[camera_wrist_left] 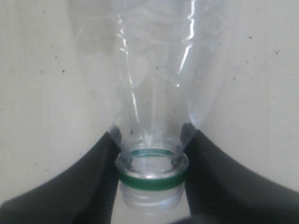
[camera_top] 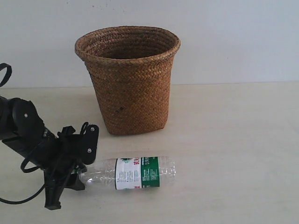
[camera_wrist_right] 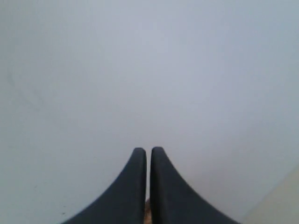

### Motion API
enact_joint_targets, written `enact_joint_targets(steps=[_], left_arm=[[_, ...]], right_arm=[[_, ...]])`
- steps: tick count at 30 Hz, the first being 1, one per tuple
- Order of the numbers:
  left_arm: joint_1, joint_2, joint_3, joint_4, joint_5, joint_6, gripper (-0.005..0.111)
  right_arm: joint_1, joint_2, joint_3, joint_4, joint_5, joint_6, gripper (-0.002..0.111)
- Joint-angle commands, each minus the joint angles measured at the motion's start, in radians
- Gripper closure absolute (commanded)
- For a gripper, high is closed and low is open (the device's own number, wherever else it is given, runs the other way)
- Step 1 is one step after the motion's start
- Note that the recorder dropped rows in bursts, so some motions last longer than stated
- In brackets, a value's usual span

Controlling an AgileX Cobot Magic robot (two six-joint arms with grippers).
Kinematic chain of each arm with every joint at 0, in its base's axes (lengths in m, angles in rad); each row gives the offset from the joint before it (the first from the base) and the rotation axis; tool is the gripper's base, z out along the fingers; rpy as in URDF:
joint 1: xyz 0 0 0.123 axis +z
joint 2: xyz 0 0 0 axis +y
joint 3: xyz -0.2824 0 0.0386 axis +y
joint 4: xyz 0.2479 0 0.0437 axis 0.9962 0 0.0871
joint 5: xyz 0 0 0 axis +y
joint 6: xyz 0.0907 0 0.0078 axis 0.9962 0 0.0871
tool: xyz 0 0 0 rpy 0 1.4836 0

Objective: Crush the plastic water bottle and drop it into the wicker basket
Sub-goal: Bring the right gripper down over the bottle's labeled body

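- The left arm (camera_top: 28,135), black with a loose cable (camera_top: 18,200) looping under it, reaches in low over the table (camera_top: 233,140) from the left edge.
- At its end the left gripper (camera_top: 80,170) sits down at table level. It is clamped on the neck of the bottle (camera_top: 140,172).
- The left wrist view shows the grip up close. The two dark fingers (camera_wrist_left: 70,186) press against either side of the neck, right at the green ring (camera_wrist_left: 152,179), and the clear shoulder of the bottle (camera_wrist_left: 149,70) widens out beyond them.
- The bottle lies on its side on the table, neck toward the gripper and base pointing right. Its body looks rounded rather than flattened, and its green-and-white label (camera_top: 138,173) with red characters faces up and forward.
- The basket (camera_top: 131,93) stands upright behind the bottle, a little apart from it and not touching it. It is near the pale wall (camera_top: 233,37), open at the top with a thick rolled rim. It narrows toward its base, and a small dark spot (camera_top: 122,109) shows on the weave.
- The right gripper (camera_wrist_right: 148,150) shows up only in its own wrist view. It is clenched, with its two dark fingertips almost together and only a thin slit between them. They hold nothing and point at a plain pale surface.
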Motion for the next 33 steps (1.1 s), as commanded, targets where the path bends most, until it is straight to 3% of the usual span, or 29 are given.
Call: enact_joint_targets(steps=[1,8,13,19,24,33], left_arm=[[-0.004,-0.009,0.006,-0.015,0.005,-0.002,0.103],[-0.004,-0.009,0.006,-0.015,0.012,-0.002,0.103],[-0.004,-0.009,0.006,-0.015,0.012,-0.002,0.103],[-0.004,-0.009,0.006,-0.015,0.012,-0.002,0.103],[-0.004,-0.009,0.006,-0.015,0.010,-0.002,0.103],[-0.004,-0.009,0.006,-0.015,0.010,-0.002,0.103]], right_arm=[[0.027,0.001,-0.124,-0.381,-0.073,0.256,0.108],[0.034,0.221,-0.361,-0.941,-0.164,0.696,0.108],[0.034,0.446,-0.486,-1.066,-0.308,0.759,0.108],[0.044,0.834,-0.648,-1.687,-0.321,1.317,0.108],[0.132,1.156,-0.719,-1.717,-0.396,1.317,0.108],[0.483,1.472,-0.818,-1.763,-0.013,1.317,0.108]])
